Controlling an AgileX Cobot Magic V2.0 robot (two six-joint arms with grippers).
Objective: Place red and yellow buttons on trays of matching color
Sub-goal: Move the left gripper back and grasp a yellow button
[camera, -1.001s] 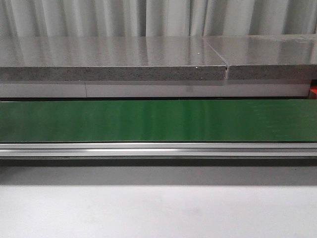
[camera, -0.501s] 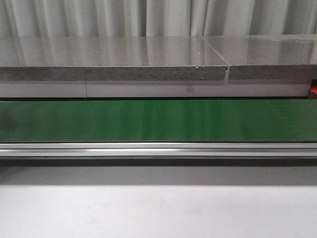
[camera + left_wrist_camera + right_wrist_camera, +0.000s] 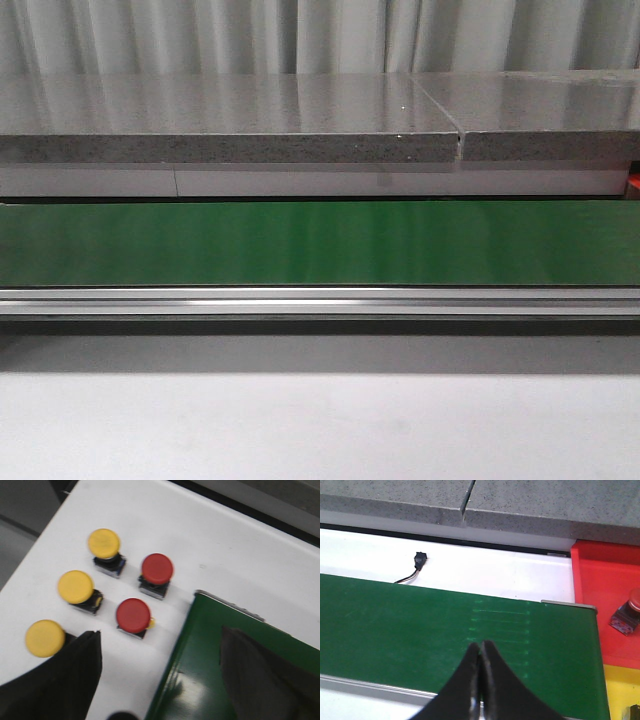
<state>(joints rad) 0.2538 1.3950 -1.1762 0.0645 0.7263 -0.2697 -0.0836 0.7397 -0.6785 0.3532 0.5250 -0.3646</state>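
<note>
Your left gripper (image 3: 157, 680) has its fingers spread wide, one dark finger (image 3: 60, 680) over the white table (image 3: 225, 545) and the other over the corner of the green conveyor belt (image 3: 200, 680); nothing is between them. Just beyond that finger on the table you have five buttons: three yellow buttons (image 3: 75, 587) in a line and two red buttons (image 3: 133, 615) beside them, nearer the belt, all upright and apart from one another.

Your right gripper (image 3: 480, 652) has its fingertips pressed together, empty, above the belt. Past the belt's end sits the red tray (image 3: 600, 580) with one red-capped button (image 3: 626, 614) on it, and the yellow tray (image 3: 620, 690) adjoins it.
</note>
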